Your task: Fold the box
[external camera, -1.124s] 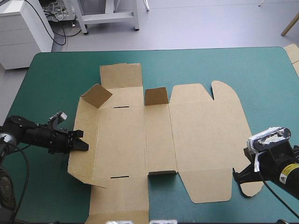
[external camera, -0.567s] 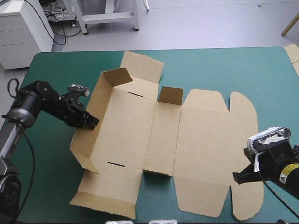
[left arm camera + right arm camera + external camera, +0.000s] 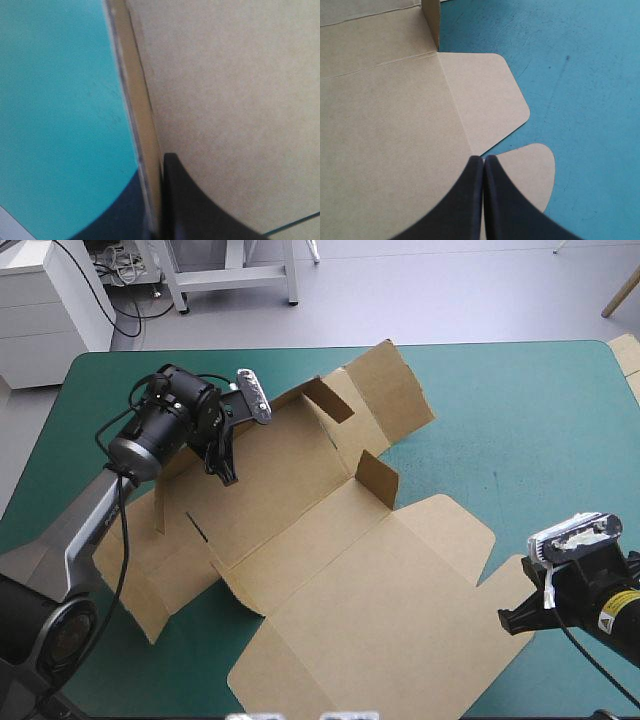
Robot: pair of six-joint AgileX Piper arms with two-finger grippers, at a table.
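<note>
While the left gripper (image 3: 226,472) pinches a raised wall of the box (image 3: 370,590), the sheet lies skewed across the table's (image 3: 520,420) middle, far flaps upright; the right gripper (image 3: 484,162), fingers pressed together, hovers over its near right edge

Bright, even light falls from overhead in the high view, and the teal-green cover (image 3: 520,410) looks flat and matte. Shadows stay soft: a dim band hugs the lifted near-left edge of the box (image 3: 340,580), and its raised flaps turn darker on the faces angled away from the light. The right wrist view is well lit too, with a thin shadow line under the rounded flap and a shaded upright flap. The left wrist view darkens close to the left gripper (image 3: 156,167).
</note>
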